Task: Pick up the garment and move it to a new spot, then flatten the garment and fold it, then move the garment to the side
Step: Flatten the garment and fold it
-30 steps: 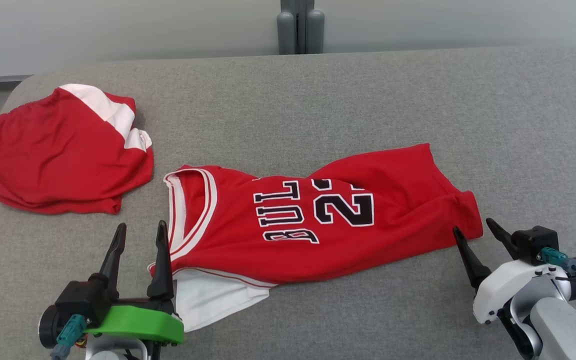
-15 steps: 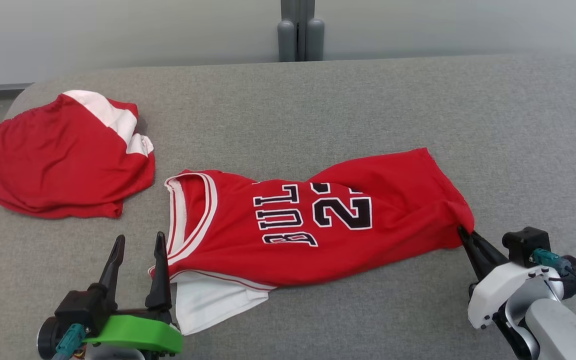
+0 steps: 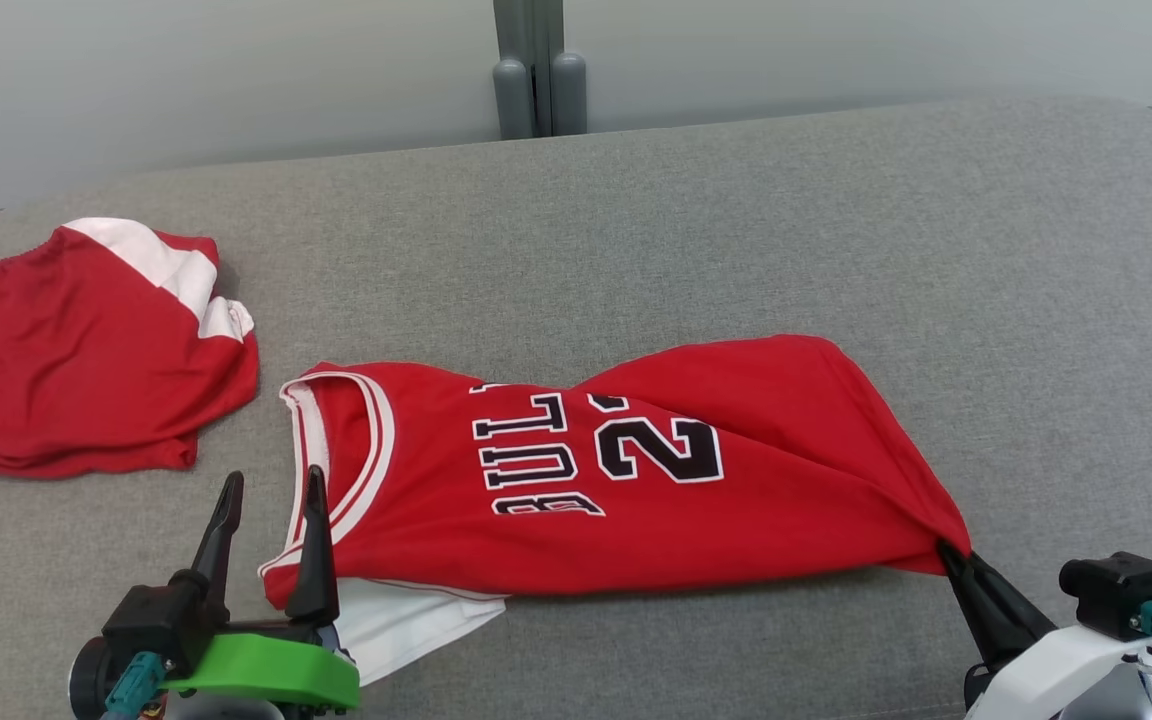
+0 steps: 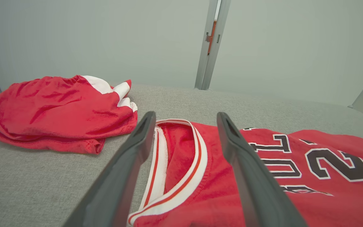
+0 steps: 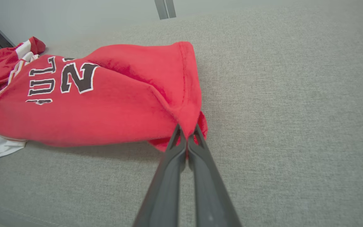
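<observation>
While the right gripper (image 3: 944, 550) has its two dark fingers pressed together on a pinch of cloth at the hem corner of the red basketball jersey (image 3: 596, 480), the left gripper (image 3: 272, 478) stands with its fingers spread wide and nothing between them. The jersey lies lengthwise across the middle of the grey padded surface (image 3: 736, 230), printed side up. Its white-trimmed collar (image 3: 336, 450) points toward 9 o'clock and its hem toward 3 o'clock in the head view. The pinched corner sits at about 4 o'clock of the garment, and the cloth there is gathered into folds that run toward the closed fingertips. In the right wrist view the fabric bunches up just above the tips and looks slightly raised off the surface, with a shadow under its near edge. The left gripper is at about 8 o'clock of the jersey, with its right finger over the collar's edge and its left finger over bare surface. A white panel (image 3: 406, 625) sticks out from under the jersey at about 7 o'clock. Crumpled red shorts (image 3: 66, 380) with a white stripe lie apart at about 10 o'clock of the jersey, near the surface's edge. A grey post (image 3: 533, 70) rises behind the surface at 12 o'clock.
</observation>
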`<state>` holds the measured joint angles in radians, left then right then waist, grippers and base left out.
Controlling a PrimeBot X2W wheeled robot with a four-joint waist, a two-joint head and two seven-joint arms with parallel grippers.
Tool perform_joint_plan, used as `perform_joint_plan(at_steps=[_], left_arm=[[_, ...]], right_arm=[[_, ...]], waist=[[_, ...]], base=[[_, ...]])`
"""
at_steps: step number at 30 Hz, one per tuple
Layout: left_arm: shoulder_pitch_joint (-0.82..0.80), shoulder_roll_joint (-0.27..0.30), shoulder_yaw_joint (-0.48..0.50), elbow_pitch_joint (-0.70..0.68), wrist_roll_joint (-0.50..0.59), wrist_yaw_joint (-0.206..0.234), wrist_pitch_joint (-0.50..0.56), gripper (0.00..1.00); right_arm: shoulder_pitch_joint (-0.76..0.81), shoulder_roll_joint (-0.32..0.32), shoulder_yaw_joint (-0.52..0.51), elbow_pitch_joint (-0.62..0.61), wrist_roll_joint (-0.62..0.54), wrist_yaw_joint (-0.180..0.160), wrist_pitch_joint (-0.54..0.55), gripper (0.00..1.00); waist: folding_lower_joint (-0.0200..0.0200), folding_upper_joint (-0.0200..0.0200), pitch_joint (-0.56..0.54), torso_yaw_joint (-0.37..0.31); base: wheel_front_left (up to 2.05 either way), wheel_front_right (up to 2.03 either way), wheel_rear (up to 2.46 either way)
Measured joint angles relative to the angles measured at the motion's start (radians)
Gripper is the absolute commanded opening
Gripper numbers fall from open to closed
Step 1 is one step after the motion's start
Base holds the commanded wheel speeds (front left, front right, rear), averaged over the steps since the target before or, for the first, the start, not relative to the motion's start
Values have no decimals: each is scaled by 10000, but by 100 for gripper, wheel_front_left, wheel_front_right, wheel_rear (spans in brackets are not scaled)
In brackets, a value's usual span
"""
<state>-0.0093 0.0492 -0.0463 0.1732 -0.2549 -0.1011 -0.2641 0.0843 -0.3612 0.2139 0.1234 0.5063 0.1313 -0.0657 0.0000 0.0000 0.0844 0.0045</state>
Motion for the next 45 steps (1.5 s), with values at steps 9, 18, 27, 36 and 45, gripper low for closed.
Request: perform_joint_plan(at_steps=[9, 18, 27, 36, 45], left_arm=[[-146, 0, -138, 27, 17, -15, 2, 100], [-442, 2, -247, 38, 4, -17, 0, 100], [-757, 2, -399, 48, -58, -17, 0, 100], [-777, 2, -334, 75, -63, 42, 2, 100], [-429, 0, -25, 56, 69, 40, 2, 100]], right_arm=[[-323, 194, -385, -851, -744, 0, 658, 0], [-2716, 332, -447, 1089, -1283, 0, 573, 0], [-5129, 259, -182, 4598, -1248, 0, -182, 0], [-5790, 345, 571, 6136, -769, 0, -1515, 100], [-4501, 77, 587, 5106, -537, 0, -1929, 100]], waist=[[0, 0, 146, 162], [0, 0, 497, 685], [0, 0, 1054, 1202], [0, 0, 1053, 1256], [0, 0, 510, 848]], base=[[0, 0, 0], [0, 0, 0], [0, 0, 0], [0, 0, 0], [0, 0, 0]])
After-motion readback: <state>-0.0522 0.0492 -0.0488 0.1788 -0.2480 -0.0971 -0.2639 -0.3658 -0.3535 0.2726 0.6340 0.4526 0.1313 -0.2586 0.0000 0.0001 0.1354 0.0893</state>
